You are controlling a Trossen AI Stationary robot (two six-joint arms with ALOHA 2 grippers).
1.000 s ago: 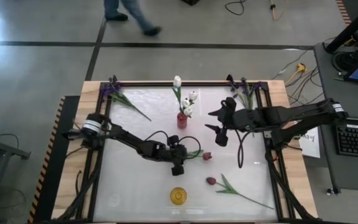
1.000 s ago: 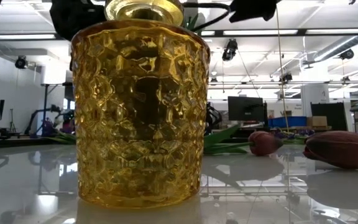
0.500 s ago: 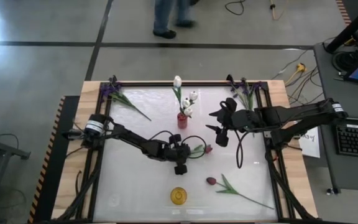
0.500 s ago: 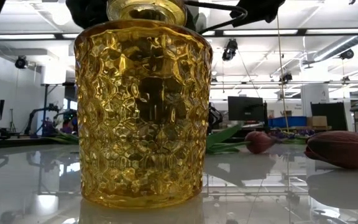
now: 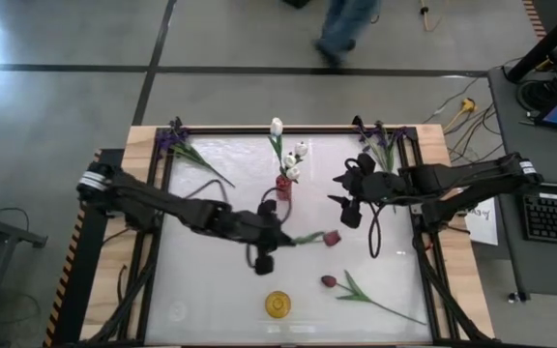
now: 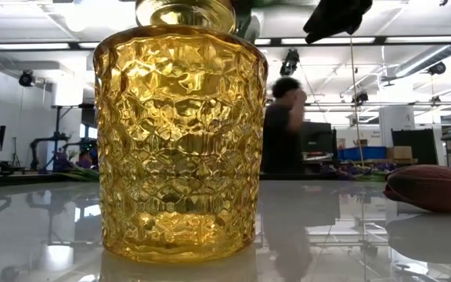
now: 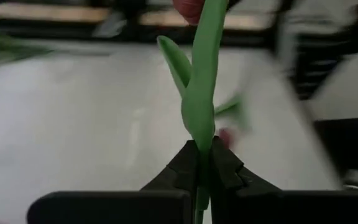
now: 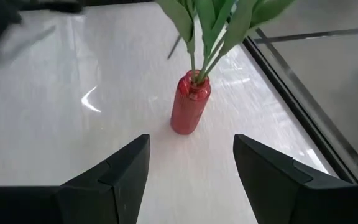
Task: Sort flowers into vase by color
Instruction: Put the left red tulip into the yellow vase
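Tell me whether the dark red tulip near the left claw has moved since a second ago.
Yes. The dark red tulip, stem clamped in the left claw, has shifted slightly right, away from the red vase.

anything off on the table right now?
Nothing spilled or broken. The white tulips stand in a red vase, an odd colour match, while the left pincer holds a dark red tulip.

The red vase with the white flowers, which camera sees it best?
The right wrist view: the red vase stands whole and close, green stems inside. The high view shows it small, white flowers above. The low and left wrist views don't show it.
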